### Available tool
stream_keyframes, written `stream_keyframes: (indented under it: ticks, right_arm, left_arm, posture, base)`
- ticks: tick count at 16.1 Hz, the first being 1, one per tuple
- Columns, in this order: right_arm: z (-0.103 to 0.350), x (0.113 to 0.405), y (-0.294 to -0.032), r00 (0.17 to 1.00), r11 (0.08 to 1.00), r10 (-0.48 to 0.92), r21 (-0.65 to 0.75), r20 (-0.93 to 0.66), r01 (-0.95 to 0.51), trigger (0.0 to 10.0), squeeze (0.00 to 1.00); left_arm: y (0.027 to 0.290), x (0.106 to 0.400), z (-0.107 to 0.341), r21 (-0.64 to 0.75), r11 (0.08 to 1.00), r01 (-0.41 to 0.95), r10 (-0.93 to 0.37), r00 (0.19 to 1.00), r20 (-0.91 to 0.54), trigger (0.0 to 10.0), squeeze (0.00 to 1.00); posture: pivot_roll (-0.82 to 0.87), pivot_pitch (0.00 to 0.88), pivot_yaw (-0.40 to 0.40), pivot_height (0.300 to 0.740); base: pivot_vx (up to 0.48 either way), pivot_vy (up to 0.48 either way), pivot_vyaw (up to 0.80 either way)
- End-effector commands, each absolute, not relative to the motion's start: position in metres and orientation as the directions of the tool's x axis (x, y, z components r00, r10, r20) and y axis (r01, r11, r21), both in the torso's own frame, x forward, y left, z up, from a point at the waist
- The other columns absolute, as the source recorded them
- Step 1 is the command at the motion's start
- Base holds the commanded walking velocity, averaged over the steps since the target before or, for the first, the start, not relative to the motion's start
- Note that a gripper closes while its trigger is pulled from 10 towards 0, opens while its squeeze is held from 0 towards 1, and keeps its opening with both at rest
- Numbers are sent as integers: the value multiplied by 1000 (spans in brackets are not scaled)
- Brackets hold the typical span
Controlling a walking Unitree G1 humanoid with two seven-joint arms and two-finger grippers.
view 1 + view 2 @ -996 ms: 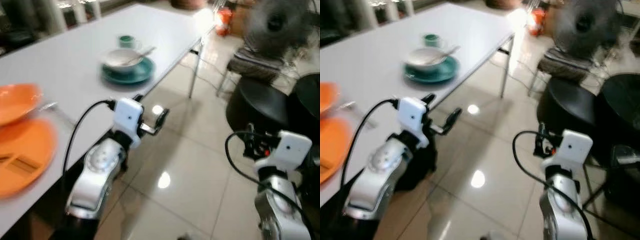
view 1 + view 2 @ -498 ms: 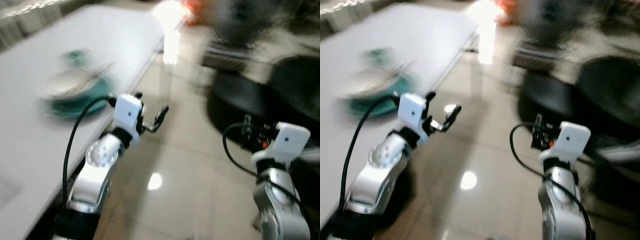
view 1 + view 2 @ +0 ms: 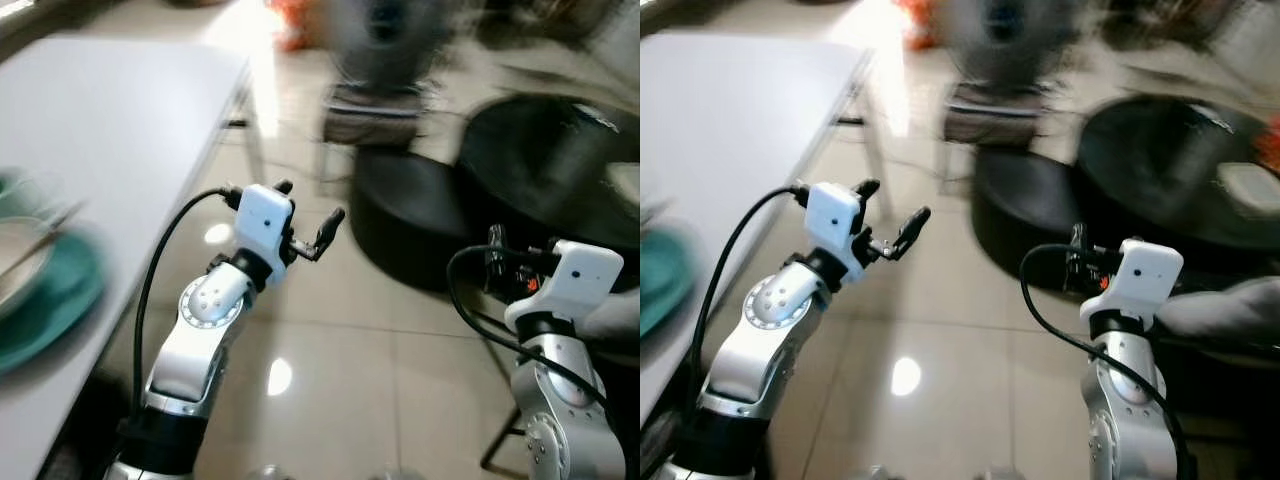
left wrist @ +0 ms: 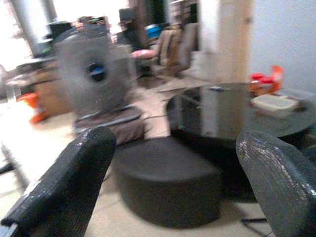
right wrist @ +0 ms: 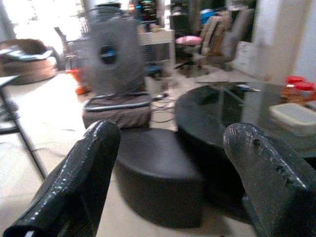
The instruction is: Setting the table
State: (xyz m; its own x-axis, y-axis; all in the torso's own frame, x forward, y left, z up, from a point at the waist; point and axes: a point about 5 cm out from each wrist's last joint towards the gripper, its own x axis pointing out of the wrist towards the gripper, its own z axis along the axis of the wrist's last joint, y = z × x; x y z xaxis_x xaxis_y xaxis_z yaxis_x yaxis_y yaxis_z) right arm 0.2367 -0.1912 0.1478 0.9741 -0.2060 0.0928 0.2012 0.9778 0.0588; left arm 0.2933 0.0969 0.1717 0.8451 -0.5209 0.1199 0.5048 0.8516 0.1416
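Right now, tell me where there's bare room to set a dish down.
The white table is bare from the teal plate, which holds a bowl, to its far corner. The black round table is bare toward the fan, crowded on its other side by a lidded container and red items.

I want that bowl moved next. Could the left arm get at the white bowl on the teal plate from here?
Probably not as it stands. The white bowl on the teal plate sits on the white table off to the robot's left, while the left gripper, fingers open, points away over the floor toward the black round ottoman.
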Motion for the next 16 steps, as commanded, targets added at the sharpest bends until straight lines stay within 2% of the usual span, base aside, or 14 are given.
stream_keyframes:
  ticks: [1, 12, 16]
  right_arm:
    - [151, 237, -193, 974, 981, -195, 40, 120, 191, 10000, 0]
    - [147, 241, -197, 975, 979, -202, 54, 88, 198, 10000, 0]
    - [144, 242, -204, 968, 968, -241, 84, 64, 235, 10000, 0]
  left_arm:
    - [92, 294, 171, 140, 846, 514, -530, 841, 111, 10000, 0]
    - [88, 296, 172, 138, 838, 528, -543, 831, 120, 10000, 0]
    - [84, 299, 172, 140, 833, 535, -551, 825, 124, 10000, 0]
  posture:
    - [-20, 70, 6, 740]
    - [-23, 55, 5, 740]
    - [-24, 43, 11, 740]
  base:
    - [480, 0, 0]
    - [480, 0, 0]
    - [480, 0, -745]
